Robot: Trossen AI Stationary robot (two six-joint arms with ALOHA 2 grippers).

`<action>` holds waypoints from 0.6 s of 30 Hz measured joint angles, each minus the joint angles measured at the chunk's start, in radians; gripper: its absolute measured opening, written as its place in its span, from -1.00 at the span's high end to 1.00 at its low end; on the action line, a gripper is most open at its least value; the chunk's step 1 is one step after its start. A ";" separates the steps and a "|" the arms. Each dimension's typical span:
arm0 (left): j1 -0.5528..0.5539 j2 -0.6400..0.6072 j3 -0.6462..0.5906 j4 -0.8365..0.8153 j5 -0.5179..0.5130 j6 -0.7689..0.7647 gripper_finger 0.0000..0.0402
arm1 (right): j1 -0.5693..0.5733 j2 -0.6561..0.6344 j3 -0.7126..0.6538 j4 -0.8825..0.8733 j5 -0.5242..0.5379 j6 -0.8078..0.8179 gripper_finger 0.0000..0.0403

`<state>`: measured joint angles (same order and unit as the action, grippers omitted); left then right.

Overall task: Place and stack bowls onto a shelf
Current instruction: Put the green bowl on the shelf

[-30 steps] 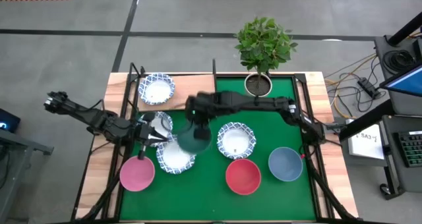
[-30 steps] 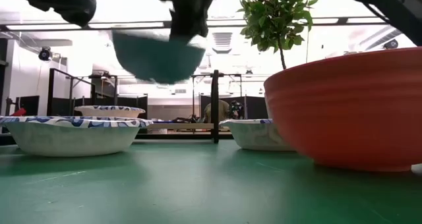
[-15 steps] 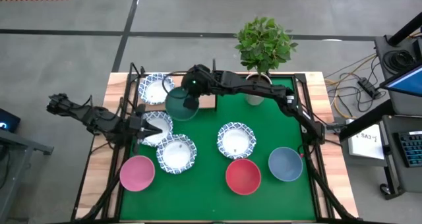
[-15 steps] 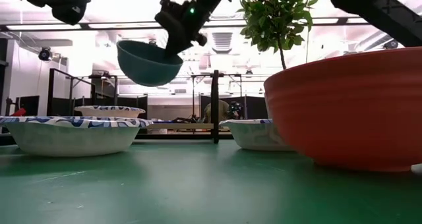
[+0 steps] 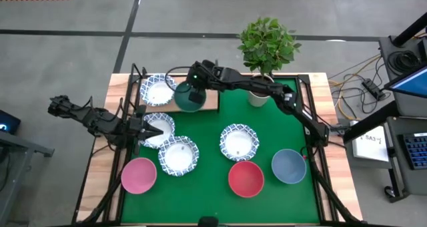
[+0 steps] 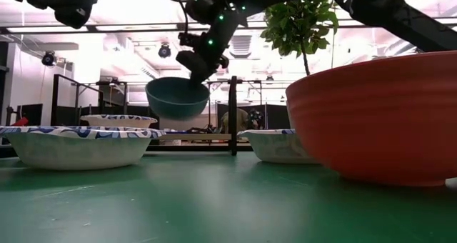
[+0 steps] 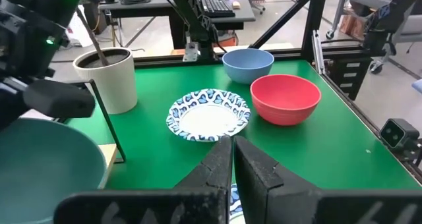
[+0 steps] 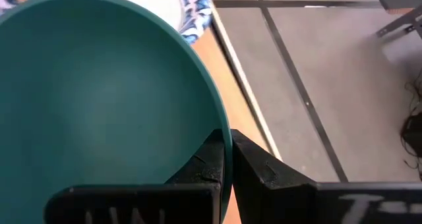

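The green bowl (image 5: 189, 97) hangs just above the wooden shelf (image 5: 208, 103), beside a white bowl with a blue rim (image 5: 158, 90) that rests on the board. My right gripper (image 5: 198, 87) is shut on the green bowl; the low view shows the bowl (image 6: 177, 98) clear of the board. My left gripper (image 5: 148, 128) is shut and hovers over another white-and-blue bowl (image 5: 162, 129) on the table's left side. In the left wrist view its fingertips (image 7: 232, 151) almost meet. My right gripper (image 8: 229, 145) pinches the green bowl's rim (image 8: 221, 128), one finger (image 8: 206, 161) inside the bowl and one (image 8: 258, 168) outside. It comes from above and from the far right, slanting down (image 6: 200, 71). The bowl is lifted clear and hangs nearly upright below the fingers.
On the green mat (image 5: 267, 120) stand two more white-and-blue bowls (image 5: 178, 155) (image 5: 239, 141), a pink bowl (image 5: 139, 175), a red bowl (image 5: 245, 178) and a grey-blue bowl (image 5: 288, 165). A potted plant (image 5: 260, 87) stands at the far edge, and a black upright (image 6: 233, 114) at the shelf's right end.
My right gripper has carried the green bowl from above the white-and-blue bowls on the mat toward the table's far left edge, over the shelf, and has lowered it close to the board beside the bowl there. It has stayed shut on the rim.
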<state>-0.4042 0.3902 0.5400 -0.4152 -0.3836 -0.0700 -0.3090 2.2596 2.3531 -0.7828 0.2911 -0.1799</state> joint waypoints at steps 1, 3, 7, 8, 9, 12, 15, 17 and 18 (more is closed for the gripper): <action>0.000 0.000 0.000 0.000 0.000 0.000 1.00 | -0.003 0.000 0.000 0.003 0.000 0.000 0.96; 0.000 0.000 0.000 0.000 0.000 0.000 1.00 | -0.010 0.000 0.000 0.002 -0.002 0.002 0.95; 0.000 0.001 0.000 0.000 0.000 0.000 1.00 | -0.019 0.000 -0.002 0.002 -0.008 0.002 0.91; 0.000 0.001 0.000 0.000 0.000 0.000 1.00 | -0.020 0.000 -0.002 0.002 -0.010 0.003 0.89; 0.000 0.001 0.000 0.000 0.000 0.000 1.00 | -0.021 0.000 -0.002 0.002 -0.010 0.003 0.86; 0.000 0.001 0.000 0.000 0.000 0.000 1.00 | -0.024 0.000 -0.004 0.000 -0.010 0.004 0.77; 0.000 0.004 0.000 0.000 0.000 0.000 1.00 | -0.026 0.000 -0.009 0.000 -0.010 0.028 0.67; 0.000 0.007 0.000 0.000 0.000 0.000 1.00 | -0.028 0.000 -0.011 0.000 -0.008 0.030 0.62; 0.000 0.007 0.000 0.001 0.000 0.000 1.00 | -0.028 0.000 -0.011 0.000 -0.005 0.030 0.60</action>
<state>-0.4042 0.3976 0.5400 -0.4145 -0.3832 -0.0696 -0.3371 2.2597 2.3425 -0.7824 0.2859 -0.1501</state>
